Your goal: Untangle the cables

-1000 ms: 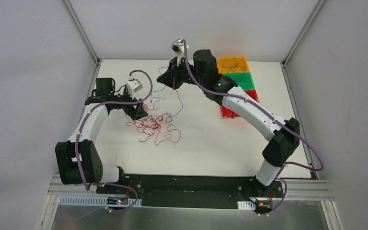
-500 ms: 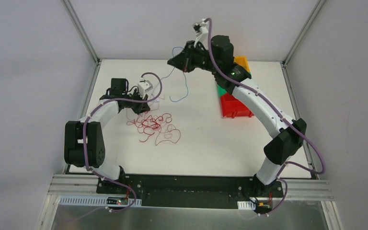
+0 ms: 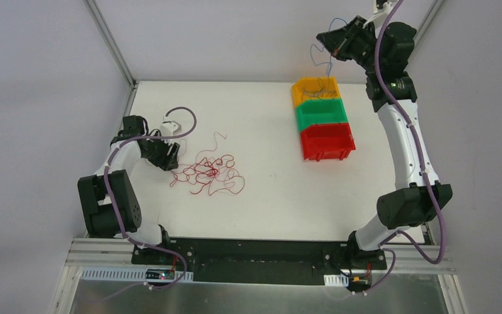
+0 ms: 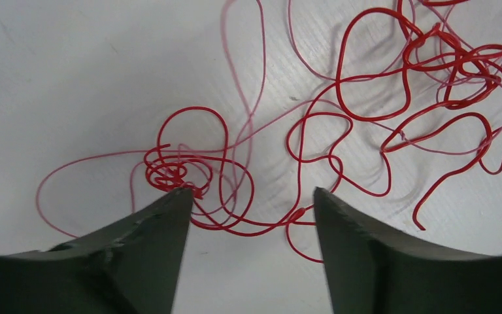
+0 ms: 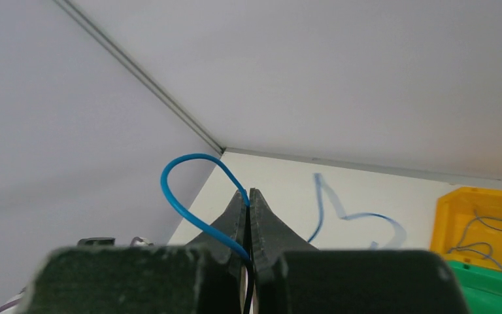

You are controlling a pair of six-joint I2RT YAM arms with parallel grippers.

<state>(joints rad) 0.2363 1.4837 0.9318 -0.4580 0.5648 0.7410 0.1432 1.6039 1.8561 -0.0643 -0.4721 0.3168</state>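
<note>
Top, left-wrist and right-wrist views. The right gripper (image 3: pixel 332 41) (image 5: pixel 249 193) is raised above the far side of the open yellow plastic bin (image 3: pixel 295 91) (image 5: pixel 446 219). Its jaws are pressed together on a thin, curly light-blue cable (image 3: pixel 314 55) (image 5: pixel 182 163), which loops out at the fingertips and hangs down towards that bin. More thin blue wires (image 5: pixel 490 239) lie inside the yellow bin. A green plastic bin (image 3: pixel 301 116) touches the yellow bin's near side, and a red plastic bin (image 3: pixel 327 154) stands nearer again. Well to the left of the yellow bin, and nearer the arm bases, a loose tangle of thin red cables (image 3: pixel 208 173) (image 4: pixel 392 98) lies flat on the white table (image 3: pixel 268 203). The left gripper (image 3: pixel 170 159) (image 4: pixel 251 196) is low at the edge of the tangle farthest from the bin, jaws wide apart and holding nothing. A small tight coil of red wire lies by one fingertip — possibly touching it, though the wrist view does not settle this.
</note>
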